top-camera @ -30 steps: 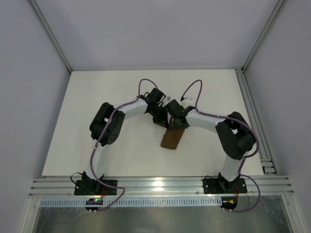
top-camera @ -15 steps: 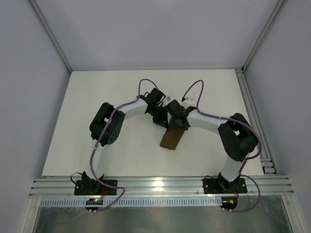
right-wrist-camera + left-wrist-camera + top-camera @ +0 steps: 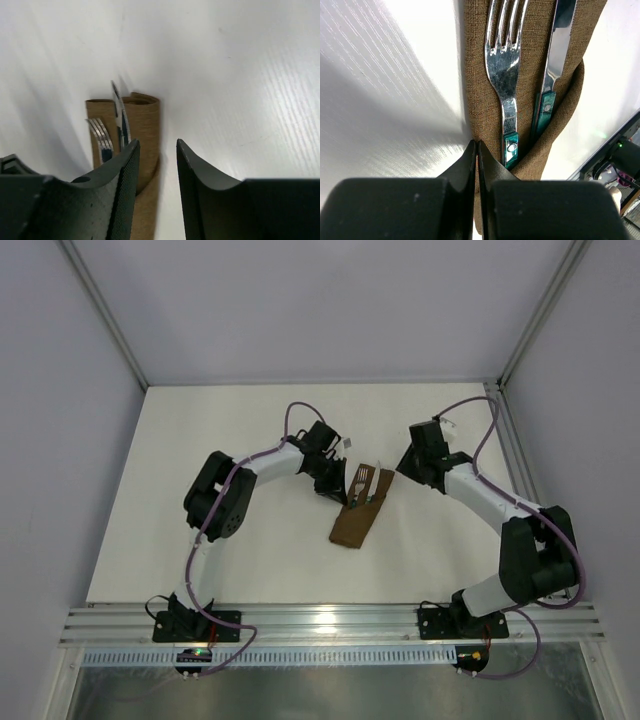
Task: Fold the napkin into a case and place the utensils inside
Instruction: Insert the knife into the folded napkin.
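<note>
Lying in one case [image 3: 475,90]: one fork [image 3: 506,75], one knife [image 3: 555,60].

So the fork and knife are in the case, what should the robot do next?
Probably open the left gripper and let go of the case. Its jaws are shut on the cloth edge, the fork and knife both lie tucked inside, and the right gripper hangs open and empty beside it.

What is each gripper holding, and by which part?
The left gripper pinches the case at its side edge, by the pocket mouth. The right gripper is open and holds nothing.
</note>
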`<state>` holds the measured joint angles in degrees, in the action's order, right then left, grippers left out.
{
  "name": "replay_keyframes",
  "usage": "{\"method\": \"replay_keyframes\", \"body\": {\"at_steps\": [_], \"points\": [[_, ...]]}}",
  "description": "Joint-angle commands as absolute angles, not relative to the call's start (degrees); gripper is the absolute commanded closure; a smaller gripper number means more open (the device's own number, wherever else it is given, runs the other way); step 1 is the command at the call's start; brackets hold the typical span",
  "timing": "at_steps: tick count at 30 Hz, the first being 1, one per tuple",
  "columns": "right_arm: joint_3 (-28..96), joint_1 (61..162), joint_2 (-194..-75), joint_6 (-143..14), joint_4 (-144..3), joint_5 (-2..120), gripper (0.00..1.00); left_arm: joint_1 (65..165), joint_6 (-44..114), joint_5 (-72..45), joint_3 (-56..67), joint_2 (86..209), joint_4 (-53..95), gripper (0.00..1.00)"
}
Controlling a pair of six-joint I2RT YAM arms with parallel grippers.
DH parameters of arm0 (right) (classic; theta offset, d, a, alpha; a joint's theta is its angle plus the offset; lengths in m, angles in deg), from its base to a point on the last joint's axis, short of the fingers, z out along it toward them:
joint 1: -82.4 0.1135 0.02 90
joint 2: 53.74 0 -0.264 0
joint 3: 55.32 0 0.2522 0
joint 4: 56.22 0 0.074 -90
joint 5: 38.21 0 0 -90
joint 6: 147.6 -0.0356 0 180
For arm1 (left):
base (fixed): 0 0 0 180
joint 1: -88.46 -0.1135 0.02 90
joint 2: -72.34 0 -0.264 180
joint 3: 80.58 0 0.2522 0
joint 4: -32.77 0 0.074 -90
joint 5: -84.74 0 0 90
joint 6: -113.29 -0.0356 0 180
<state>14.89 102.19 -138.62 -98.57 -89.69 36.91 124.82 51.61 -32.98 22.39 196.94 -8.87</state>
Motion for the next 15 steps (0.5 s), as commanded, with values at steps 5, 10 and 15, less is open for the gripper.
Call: {"method": "replay_keyframes", "body": {"at_steps": [5, 10, 15], "points": [[12.58, 99.63, -138.02, -93.63, -83.87, 47.84, 0.64, 124.76, 51.77, -33.73, 22.74, 193.81, -7.63, 1.00], [20.13, 103.66, -143.81, -91.97, -91.50, 35.64, 0.62, 124.68, 51.68, -33.64, 22.74, 193.90, -7.63, 1.00], [30.14, 107.80, -153.82, -91.17, -97.04, 30.70, 0.59, 124.76, 51.77, -33.91, 22.47, 193.98, -7.63, 1.00]]}}
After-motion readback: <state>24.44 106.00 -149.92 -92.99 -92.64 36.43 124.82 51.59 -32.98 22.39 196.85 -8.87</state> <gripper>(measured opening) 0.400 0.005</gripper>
